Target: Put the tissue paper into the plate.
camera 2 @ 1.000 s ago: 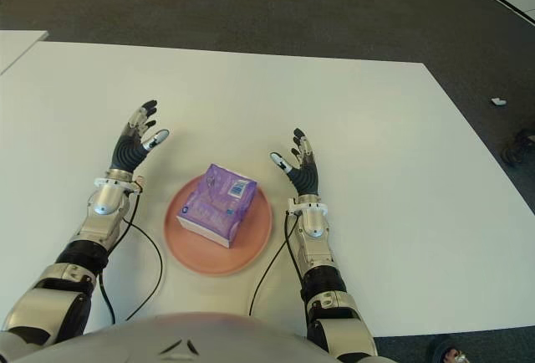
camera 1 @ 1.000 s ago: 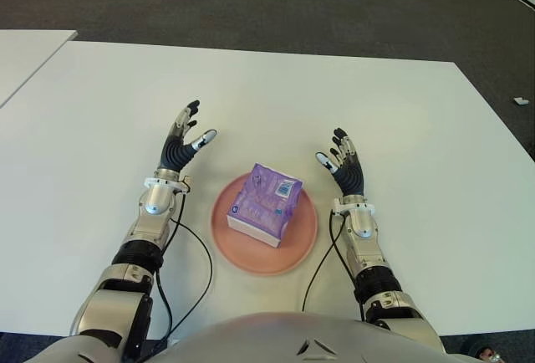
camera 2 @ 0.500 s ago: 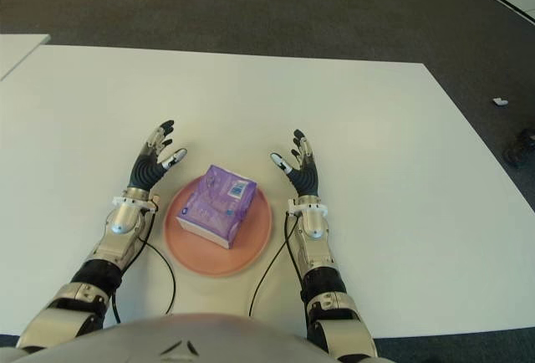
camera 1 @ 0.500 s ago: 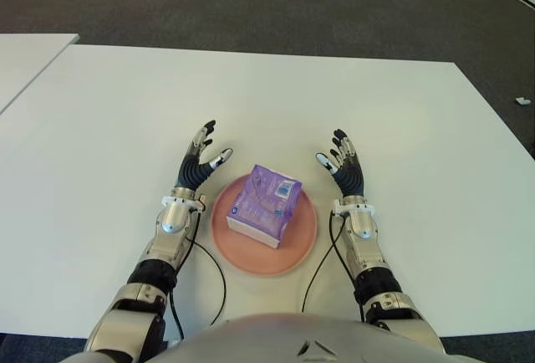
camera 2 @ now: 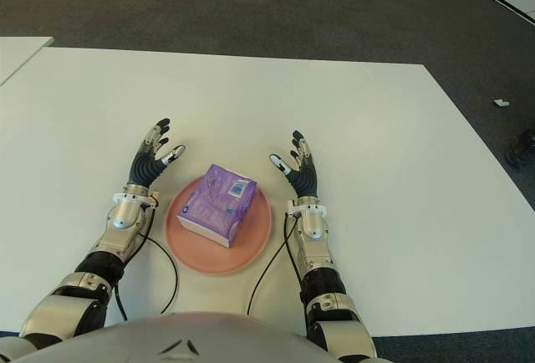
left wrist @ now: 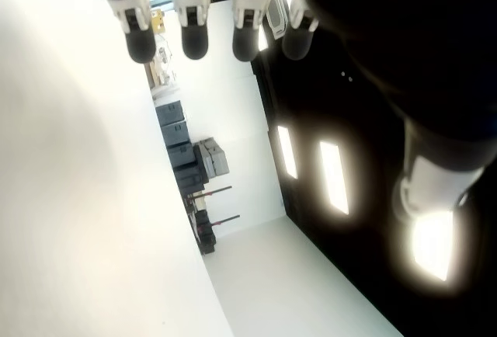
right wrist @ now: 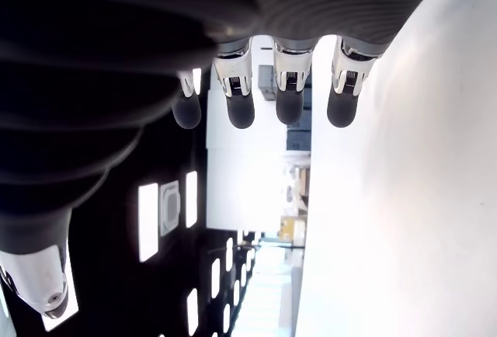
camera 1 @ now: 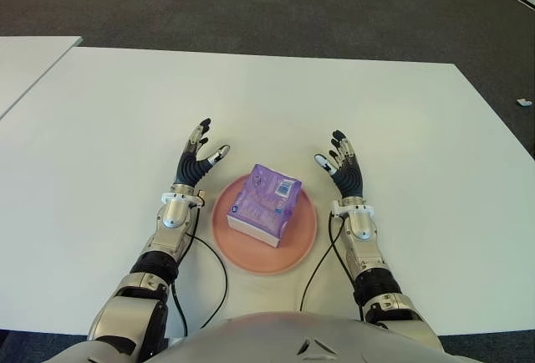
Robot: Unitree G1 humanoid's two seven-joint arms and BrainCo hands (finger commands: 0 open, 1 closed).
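Left eye view: one purple tissue pack point(camera 1: 264, 204) lies on the one pink plate point(camera 1: 299, 247), tilted off square, nearer the plate's far rim.
Hidden: the plate's middle is covered by the pack; print on the pack's small label cannot be read.
Cut off: the robot's grey torso point(camera 1: 267, 339) fills the bottom edge, and both upper arms run out of the picture there.
Left hand point(camera 1: 198, 161): just left of the plate, palm turned toward it, fingers spread and holding nothing.
Right hand point(camera 1: 343, 170): just right of the plate, palm facing inward, fingers spread, holding nothing.
Wrist views: each shows its own dark fingertips point(left wrist: 193, 40) in a straight row, apart from each other, with bright ceiling lights point(left wrist: 334, 176) behind; neither pack nor plate appears in them.
Contact: neither hand touches the table.
Surface: one large white table point(camera 1: 276, 104); a corner of a second white table point(camera 1: 29, 58) sits at the far left, with a gap between.
Cables: two black cables point(camera 1: 201, 267) loop on the table, one beside each forearm.
Room: dark grey carpet point(camera 1: 267, 7) beyond the table; one small white scrap point(camera 1: 522, 101) lies on it at far right.
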